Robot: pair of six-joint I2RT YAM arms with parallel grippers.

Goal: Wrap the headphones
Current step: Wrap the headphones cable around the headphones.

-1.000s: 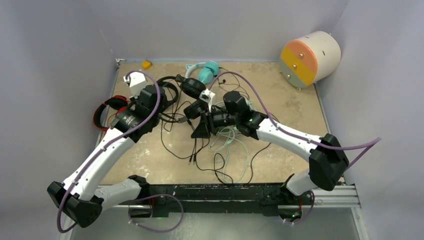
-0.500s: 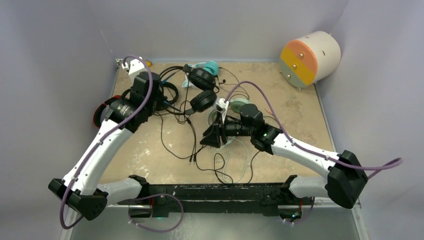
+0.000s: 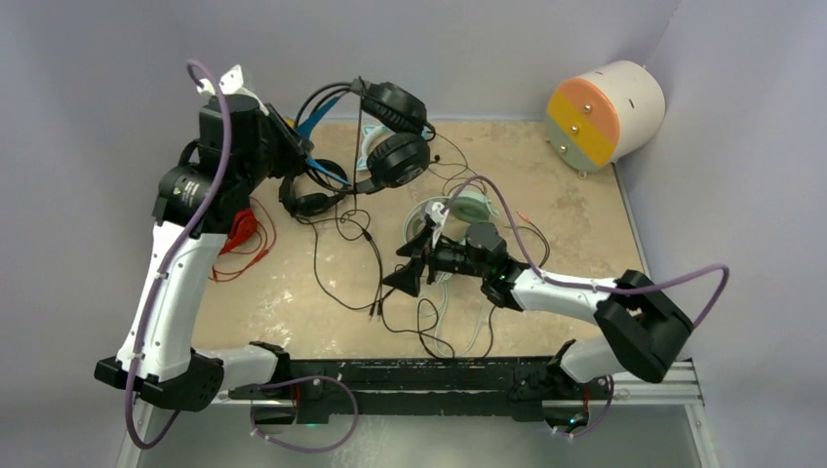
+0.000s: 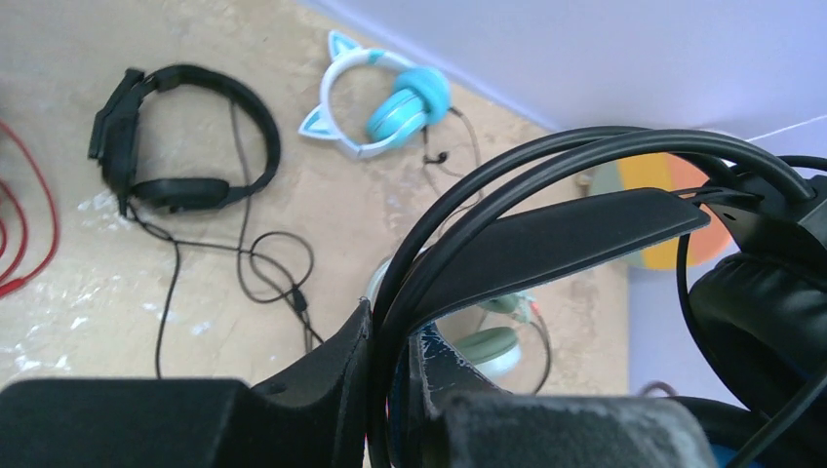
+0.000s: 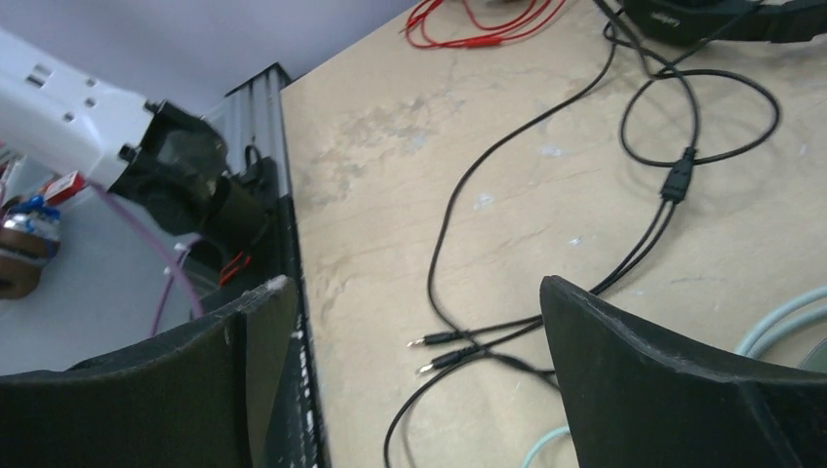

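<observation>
step: gather the loose cable | left pincer (image 4: 388,375) clamped on the band of the black headphones (image 3: 395,161) – held high over the far-left surface (image 3: 585,214) | right pincer (image 5: 419,380) spread apart, low above the plugs (image 5: 436,351) – likely that headset's | advice: pinch near the plugs, wind evenly, avoid neighbouring cords

Left arm high, left tool (image 3: 293,146) apparently clamped on headphones (image 3: 398,159), right tool (image 3: 408,276) low, spread wide.
</observation>
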